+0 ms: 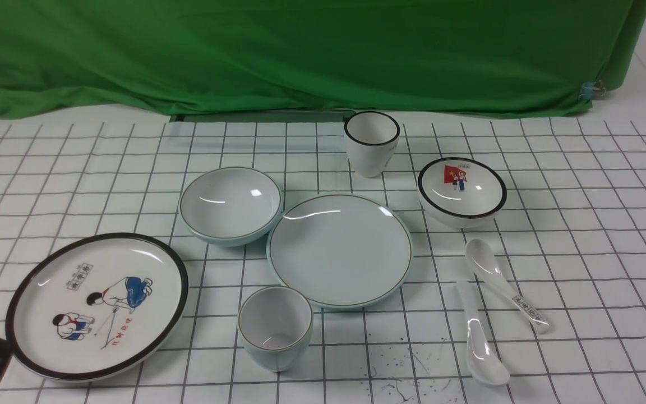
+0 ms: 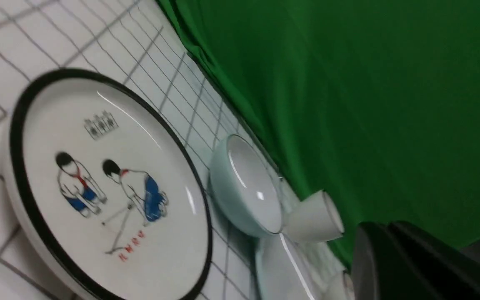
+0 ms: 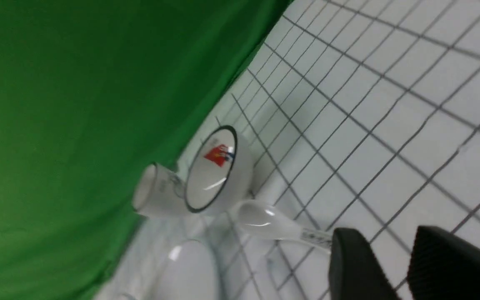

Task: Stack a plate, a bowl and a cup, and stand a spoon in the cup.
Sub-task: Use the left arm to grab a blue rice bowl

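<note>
- Nothing is stacked yet: all four task pieces sit separately on the grid-lined table (image 1: 581, 252), so the whole job is left to do.
- The plate (image 1: 340, 249) lies flat and bare near the middle of the table. It looks like the natural base of the stack and may not need moving.
- The bowl (image 1: 230, 205) stands upright just beside the plate, on its far-left side. Whether their rims touch is not clear. It has to go onto the plate first.
- The cup (image 1: 275, 325) stands upright and empty just beside the plate's near-left edge. It goes into the bowl after that.
- The spoon (image 1: 477, 336) lies flat to the right of the plate, its scoop end toward the robot, just beside a printed spoon (image 1: 505, 286). Standing it in the cup comes last.
- The picture plate (image 1: 98, 306), picture bowl (image 1: 461, 191) and tall cup (image 1: 372, 143) are not part of the stack.
- The left gripper (image 2: 386, 241) has its jaws closed with nothing between them. It sits at the near-left corner, beside the picture plate.
- The right gripper (image 3: 386, 246) has its jaws partly apart with bare table showing in the gap. It holds nothing and hangs near the printed spoon's handle.
</note>
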You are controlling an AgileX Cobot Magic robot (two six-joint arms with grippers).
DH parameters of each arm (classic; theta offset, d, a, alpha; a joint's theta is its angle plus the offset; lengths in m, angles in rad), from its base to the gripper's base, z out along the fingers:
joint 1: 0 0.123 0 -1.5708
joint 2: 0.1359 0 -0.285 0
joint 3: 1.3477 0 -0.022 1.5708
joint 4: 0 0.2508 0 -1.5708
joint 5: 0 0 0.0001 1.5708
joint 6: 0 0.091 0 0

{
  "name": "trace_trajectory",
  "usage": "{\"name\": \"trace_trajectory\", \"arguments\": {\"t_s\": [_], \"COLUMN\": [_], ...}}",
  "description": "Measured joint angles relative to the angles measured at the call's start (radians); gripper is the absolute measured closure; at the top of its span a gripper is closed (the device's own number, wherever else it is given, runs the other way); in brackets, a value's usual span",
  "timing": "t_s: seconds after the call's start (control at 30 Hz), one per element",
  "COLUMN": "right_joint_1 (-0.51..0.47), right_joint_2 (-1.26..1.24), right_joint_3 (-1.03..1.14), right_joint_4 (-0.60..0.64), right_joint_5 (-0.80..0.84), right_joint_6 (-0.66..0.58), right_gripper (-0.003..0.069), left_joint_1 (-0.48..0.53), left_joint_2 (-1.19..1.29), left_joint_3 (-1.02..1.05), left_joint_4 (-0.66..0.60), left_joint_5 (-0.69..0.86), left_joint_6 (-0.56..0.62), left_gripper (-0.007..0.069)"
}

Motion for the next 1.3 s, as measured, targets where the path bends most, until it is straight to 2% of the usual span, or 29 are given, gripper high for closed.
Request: {"name": "trace_trajectory", "arguments": {"t_s": [0.03,0.2,0.4,0.47,0.53,0.6,0.7,0.8,0.9,0.93,1.0,1.13,1.17,1.23,1.3], "right_joint_1": [0.000,0.000,0.000,0.000,0.000,0.000,0.000,0.000,0.022,0.024,0.081,0.207,0.265,0.298,0.396], "right_joint_2": [0.000,0.000,0.000,0.007,0.047,0.121,0.258,0.442,0.617,0.628,0.758,0.920,0.981,1.014,1.109], "right_joint_3": [0.000,0.000,0.000,-0.019,-0.074,-0.151,-0.287,-0.464,-0.623,-0.633,-0.751,-0.868,-0.902,-0.924,-0.968], "right_joint_4": [0.003,0.003,0.004,0.004,0.005,0.005,0.005,0.005,0.005,0.005,0.005,0.005,0.005,0.005,0.005], "right_joint_5": [0.000,-0.013,-0.081,-0.083,-0.076,-0.073,-0.027,0.097,0.248,0.269,0.402,0.562,0.607,0.628,0.676], "right_joint_6": [0.034,0.005,-0.182,-0.338,-0.481,-0.629,-0.833,-1.049,-1.143,-1.149,-1.203,-1.251,-1.270,-1.283,-1.309], "right_gripper": [0.0417,0.0417,0.0436,0.0503,0.0594,0.0640,0.0650,0.0650,0.0650,0.0650,0.0650,0.0650,0.0650,0.0650,0.0650], "left_joint_1": [0.000,0.000,0.000,0.000,0.000,0.000,0.000,0.000,-0.001,-0.001,-0.014,-0.068,-0.094,-0.113,-0.154], "left_joint_2": [0.000,0.000,-0.001,0.005,0.059,0.178,0.358,0.565,0.750,0.761,0.895,1.062,1.116,1.160,1.264], "left_joint_3": [0.000,0.000,-0.031,-0.127,-0.225,-0.333,-0.473,-0.649,-0.825,-0.835,-0.961,-1.092,-1.125,-1.150,-1.206], "left_joint_4": [-0.012,-0.035,-0.016,0.049,0.148,0.282,0.459,0.615,0.722,0.727,0.765,0.778,0.778,0.779,0.792], "left_joint_5": [-0.002,-0.025,-0.027,0.022,0.083,0.169,0.312,0.480,0.630,0.638,0.711,0.781,0.797,0.808,0.816], "left_joint_6": [-0.013,-0.066,-0.031,0.055,0.088,0.100,0.137,0.217,0.286,0.293,0.306,0.313,0.315,0.317,0.325], "left_gripper": [0.0653,0.0653,0.0653,0.0653,0.0653,0.0653,0.0653,0.0653,0.0653,0.0653,0.0653,0.0644,0.0635,0.0624,0.0587]}}
